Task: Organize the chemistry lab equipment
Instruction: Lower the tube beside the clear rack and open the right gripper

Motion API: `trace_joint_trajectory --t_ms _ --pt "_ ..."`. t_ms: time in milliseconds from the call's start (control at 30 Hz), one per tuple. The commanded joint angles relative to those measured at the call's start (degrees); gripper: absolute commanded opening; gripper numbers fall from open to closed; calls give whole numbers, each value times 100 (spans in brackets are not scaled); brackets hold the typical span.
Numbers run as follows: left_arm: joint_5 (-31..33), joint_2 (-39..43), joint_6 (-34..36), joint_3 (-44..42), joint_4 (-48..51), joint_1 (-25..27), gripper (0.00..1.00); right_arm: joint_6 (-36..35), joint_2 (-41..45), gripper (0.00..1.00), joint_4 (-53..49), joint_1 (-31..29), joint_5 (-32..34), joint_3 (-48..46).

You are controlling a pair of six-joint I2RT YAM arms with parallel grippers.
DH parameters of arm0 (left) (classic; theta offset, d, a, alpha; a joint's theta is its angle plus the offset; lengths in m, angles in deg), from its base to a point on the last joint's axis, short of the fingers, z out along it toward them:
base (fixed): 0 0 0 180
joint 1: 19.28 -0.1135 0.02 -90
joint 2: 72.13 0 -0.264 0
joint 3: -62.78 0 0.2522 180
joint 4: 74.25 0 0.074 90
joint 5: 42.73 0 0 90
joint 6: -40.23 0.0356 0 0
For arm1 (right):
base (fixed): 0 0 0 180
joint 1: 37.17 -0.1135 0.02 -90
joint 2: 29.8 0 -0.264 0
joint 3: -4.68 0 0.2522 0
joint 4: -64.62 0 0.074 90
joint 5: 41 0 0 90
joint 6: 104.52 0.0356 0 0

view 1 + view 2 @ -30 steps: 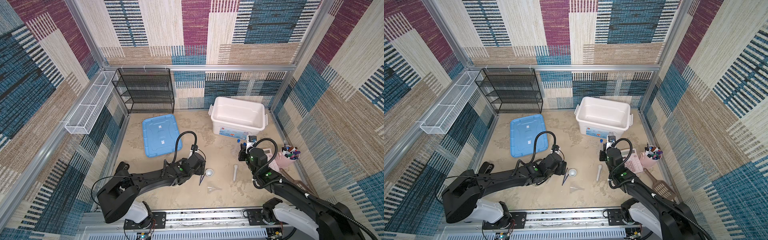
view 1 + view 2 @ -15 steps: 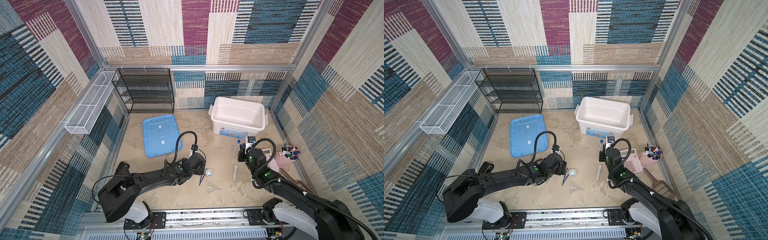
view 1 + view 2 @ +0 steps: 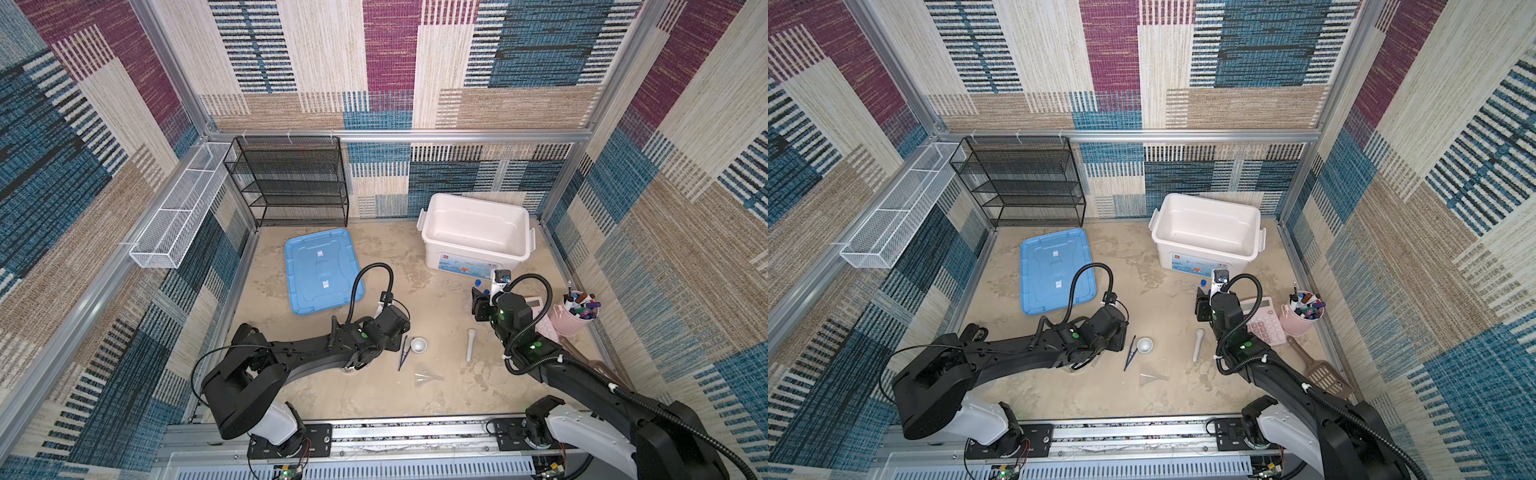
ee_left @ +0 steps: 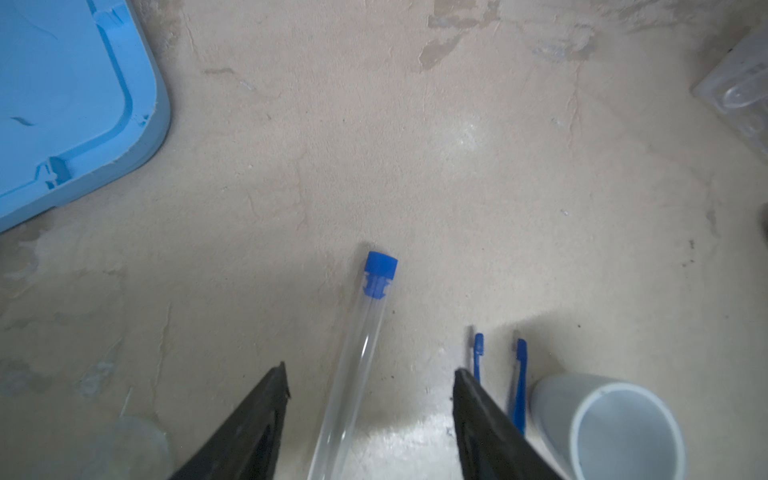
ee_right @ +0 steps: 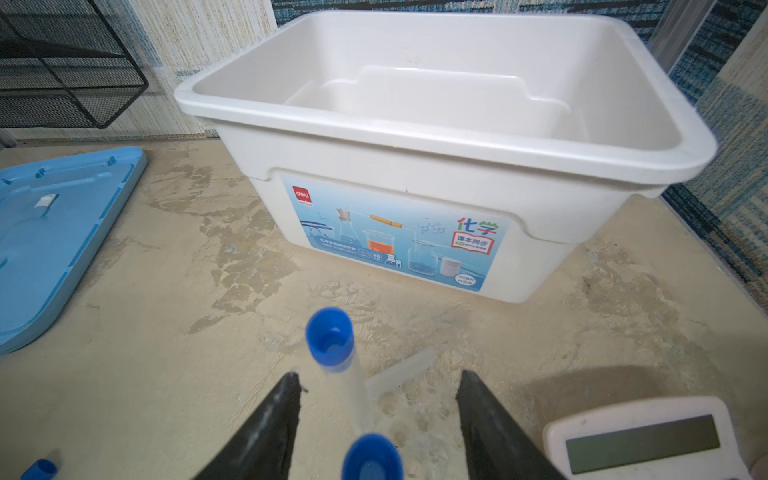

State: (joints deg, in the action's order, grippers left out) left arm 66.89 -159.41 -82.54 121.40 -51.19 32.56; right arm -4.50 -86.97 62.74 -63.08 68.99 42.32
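A clear blue-capped test tube (image 4: 357, 353) lies on the floor between the jaws of my left gripper (image 4: 370, 370), which is open and touches nothing. Beside it lie the dark blue tweezers (image 4: 519, 386) and the white mortar (image 4: 615, 432). My right gripper (image 5: 379, 376) is open around two blue-capped tubes (image 5: 332, 345) standing in the clear rack (image 5: 411, 395); one leans. In both top views the pestle (image 3: 470, 351) and the clear funnel (image 3: 428, 377) lie between the arms. A blurred clear glass vessel (image 4: 124, 449) sits by the left fingers.
The open white bin (image 3: 478, 232) stands at the back right, its blue lid (image 3: 322, 270) flat at the back left. A black wire shelf (image 3: 291, 178) lines the back wall. The pink calculator (image 3: 1262, 320), marker cup (image 3: 1302, 320) and a brown scoop (image 3: 1320, 374) crowd the right wall.
My right gripper has opened off the test tube, which now stands free in the rack. Both arms stay about where they were.
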Motion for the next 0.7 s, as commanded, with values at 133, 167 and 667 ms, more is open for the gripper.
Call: trace_joint_trajectory --t_ms 133,167,667 --pt "-282 -307 32 168 336 -107 54 250 366 72 -236 -10 -72 132" --pt "-294 -338 40 195 389 -112 54 267 430 73 -268 -10 -73 141" --pt "-631 -588 192 268 615 -147 43 579 554 84 -733 23 -327 470"
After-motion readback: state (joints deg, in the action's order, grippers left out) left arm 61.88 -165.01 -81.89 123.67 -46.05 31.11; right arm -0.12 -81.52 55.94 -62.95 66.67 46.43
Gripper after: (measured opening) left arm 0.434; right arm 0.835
